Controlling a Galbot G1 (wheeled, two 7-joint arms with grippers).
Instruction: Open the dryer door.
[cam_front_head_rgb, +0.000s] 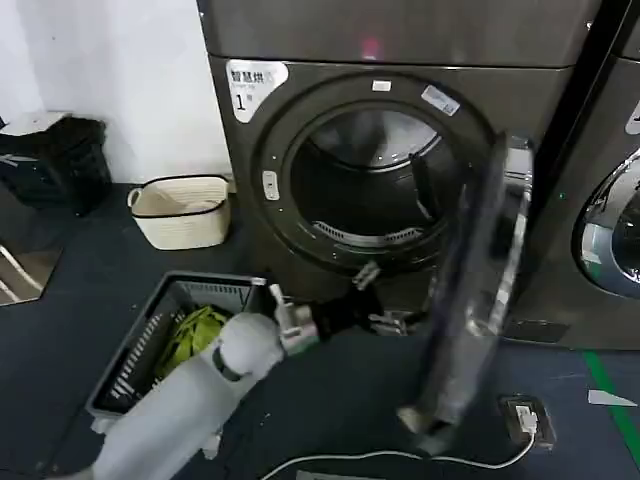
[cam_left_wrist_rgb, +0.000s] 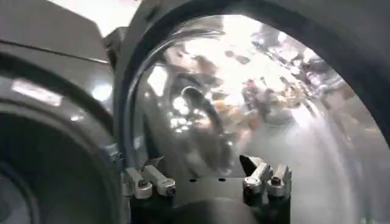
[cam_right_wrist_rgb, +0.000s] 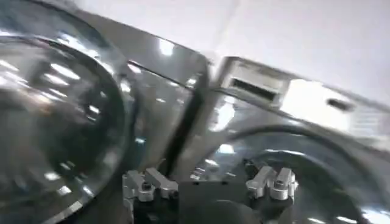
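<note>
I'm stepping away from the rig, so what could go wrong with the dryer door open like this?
The dryer door is about half open; swung further, it might hit the second machine. The left gripper, open, sits low by the door's inner side and might get bumped if the door swings back. The right gripper is open too.
</note>
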